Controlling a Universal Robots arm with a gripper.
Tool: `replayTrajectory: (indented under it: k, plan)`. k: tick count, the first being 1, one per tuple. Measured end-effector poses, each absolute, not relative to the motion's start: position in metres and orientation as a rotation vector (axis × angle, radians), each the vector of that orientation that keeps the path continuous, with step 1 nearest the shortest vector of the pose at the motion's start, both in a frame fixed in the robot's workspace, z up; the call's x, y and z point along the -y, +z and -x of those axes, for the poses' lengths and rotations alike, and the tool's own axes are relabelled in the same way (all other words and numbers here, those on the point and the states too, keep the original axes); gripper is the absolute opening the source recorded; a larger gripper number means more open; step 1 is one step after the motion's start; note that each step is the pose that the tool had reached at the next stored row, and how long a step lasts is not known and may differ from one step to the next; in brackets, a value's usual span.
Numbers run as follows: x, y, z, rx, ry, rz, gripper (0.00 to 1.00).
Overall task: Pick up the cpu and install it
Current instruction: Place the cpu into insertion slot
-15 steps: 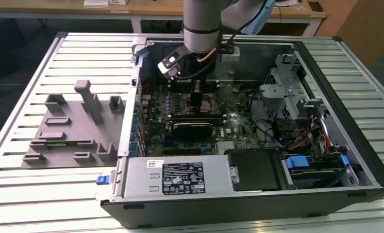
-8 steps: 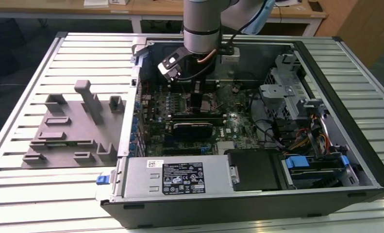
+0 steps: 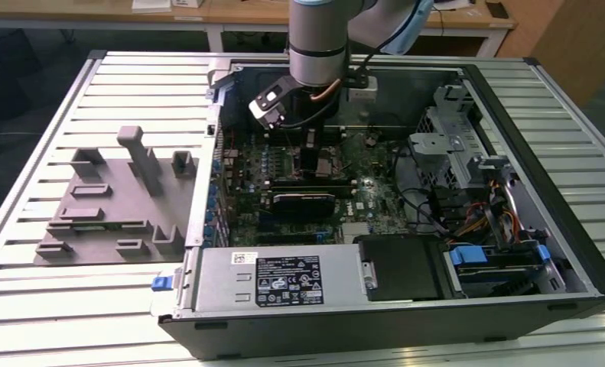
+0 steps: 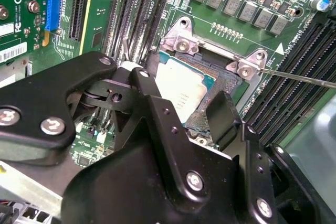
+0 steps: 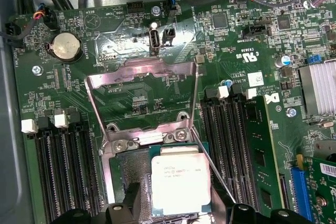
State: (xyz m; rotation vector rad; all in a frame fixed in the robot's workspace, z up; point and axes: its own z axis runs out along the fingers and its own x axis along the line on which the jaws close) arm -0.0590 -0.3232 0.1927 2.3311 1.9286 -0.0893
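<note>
The cpu [image 5: 181, 184] is a flat square chip with a silvery top plate. It lies on the black socket [image 5: 128, 174] on the green motherboard, set off towards one side of the socket's opening. My gripper [image 5: 181, 209] is open around the cpu, one black finger [image 4: 144, 80] on one side and the other finger [image 4: 223, 114] on the opposite side. The second wrist view shows the cpu [image 4: 184, 90] between the fingers, on the socket [image 4: 227, 83]. In the exterior view my gripper [image 3: 307, 126] reaches down into the open computer case [image 3: 547, 252].
The socket's metal load plate [image 5: 142, 74] stands swung open and its thin wire lever [image 4: 304, 78] sticks out beside it. Black memory slots [image 5: 65, 171] flank the socket. A power supply [image 3: 281, 279] and drive cage [image 3: 455, 145] crowd the case. A grey fixture block [image 3: 113, 202] lies on the exterior view's left.
</note>
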Motion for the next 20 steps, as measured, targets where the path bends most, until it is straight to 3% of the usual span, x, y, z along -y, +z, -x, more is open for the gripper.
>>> replayTrajectory:
  k: [14, 20]
  plan:
    - [0.3233, 0.1913, 0.0590, -1.929, -0.090, -2.331, 0.65]
    - [0.3233, 0.1912, 0.0590, -1.928, -0.090, -2.331, 0.60]
